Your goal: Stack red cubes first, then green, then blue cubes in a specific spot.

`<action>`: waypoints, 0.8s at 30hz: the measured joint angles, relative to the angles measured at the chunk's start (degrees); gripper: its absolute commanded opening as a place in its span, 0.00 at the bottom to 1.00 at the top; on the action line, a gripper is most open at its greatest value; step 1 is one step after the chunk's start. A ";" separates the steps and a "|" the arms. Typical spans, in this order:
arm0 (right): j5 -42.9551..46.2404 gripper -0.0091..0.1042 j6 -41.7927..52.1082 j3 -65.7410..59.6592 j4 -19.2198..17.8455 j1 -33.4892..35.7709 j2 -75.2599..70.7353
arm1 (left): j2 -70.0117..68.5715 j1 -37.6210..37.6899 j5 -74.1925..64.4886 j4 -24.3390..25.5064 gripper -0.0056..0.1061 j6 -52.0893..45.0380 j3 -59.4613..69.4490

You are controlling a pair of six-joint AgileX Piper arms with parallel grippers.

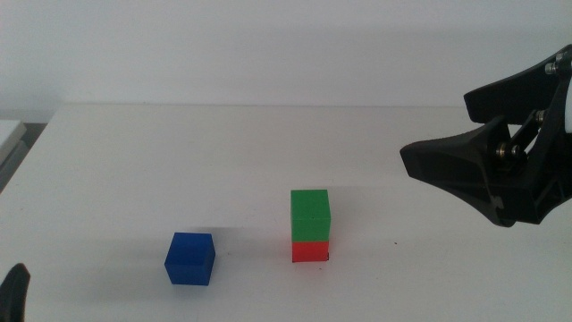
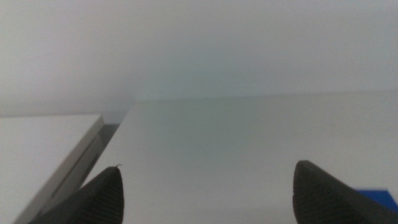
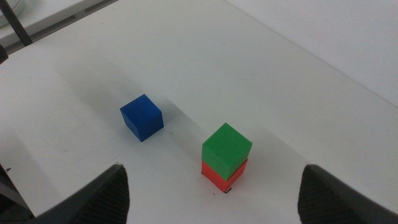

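The green cube sits squarely on the red cube near the table's middle. The red cube covers the specific spot; only a black bracket trace peeks out at its base. The blue cube lies alone on the table, left of the stack. A sliver of the blue cube also shows in the left wrist view. My right gripper hovers open, above and right of the stack, holding nothing. My left gripper waits open at the bottom left corner.
A white board lies beside the table's left edge. A tiny black speck marks the tabletop right of the stack. The table's far edge meets a pale wall.
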State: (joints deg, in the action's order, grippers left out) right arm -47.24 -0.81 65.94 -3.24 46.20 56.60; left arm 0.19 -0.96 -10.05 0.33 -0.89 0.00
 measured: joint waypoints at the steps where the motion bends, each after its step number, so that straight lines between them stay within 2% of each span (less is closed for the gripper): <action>1: 0.00 0.90 0.00 0.00 0.00 0.00 0.00 | 0.00 0.00 -0.68 0.00 0.87 0.00 0.00; 5: 0.00 0.90 0.00 0.00 0.00 0.00 0.00 | 10.24 -0.09 -14.96 -0.80 0.87 -0.17 -11.46; 11: 0.00 0.90 0.00 0.00 0.33 0.00 0.00 | 34.33 -0.68 -40.16 -6.59 0.87 -9.46 -45.96; 14: 0.00 0.90 0.00 0.00 0.43 0.00 0.00 | 44.09 -0.68 -53.41 -9.01 0.87 -7.95 -58.77; 16: 0.00 0.90 0.00 0.00 0.43 0.00 0.00 | 50.19 -0.68 -57.24 -9.51 0.87 -6.87 -64.97; 20: 0.00 0.90 0.00 0.00 0.43 0.00 0.00 | 59.61 1.81 -58.14 -11.92 0.87 -4.28 -68.94; 22: 0.00 0.90 0.00 0.00 0.43 0.00 0.00 | 65.31 5.53 -59.23 -10.49 0.87 0.55 -70.93; 24: 0.00 0.90 0.00 0.00 0.43 0.00 0.00 | 70.03 10.18 -59.84 -5.94 0.87 5.56 -73.40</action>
State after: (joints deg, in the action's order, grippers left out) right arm -47.24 -0.81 65.94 -2.80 46.20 56.60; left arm 70.23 9.22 -69.89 -5.61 4.67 -73.40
